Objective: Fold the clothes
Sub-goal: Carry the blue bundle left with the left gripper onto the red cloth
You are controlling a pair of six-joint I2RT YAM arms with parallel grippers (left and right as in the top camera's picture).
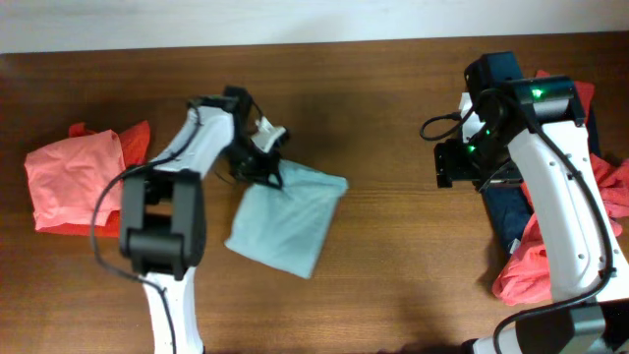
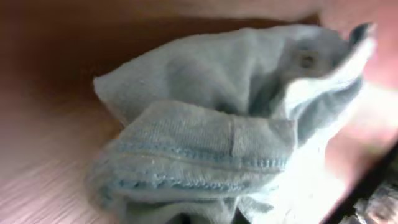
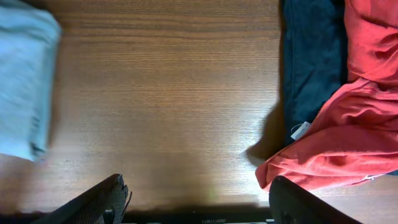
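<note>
A light blue garment [image 1: 285, 224] lies folded at the middle of the wooden table. My left gripper [image 1: 261, 165] is at its upper left corner and shut on the cloth. In the left wrist view the bunched blue fabric [image 2: 211, 137] covers the middle of the frame and hides the fingers. My right gripper [image 1: 458, 163] is open and empty above bare wood, to the right of the garment. In the right wrist view its fingers [image 3: 199, 205] are spread wide, with the blue garment [image 3: 25, 81] at the left edge.
A folded red garment [image 1: 69, 182] lies at the far left. A pile of red clothes [image 1: 536, 265] and a navy one [image 1: 506, 211] lies at the right edge, under the right arm; the right wrist view shows both the red [image 3: 348, 137] and the navy [image 3: 311, 62].
</note>
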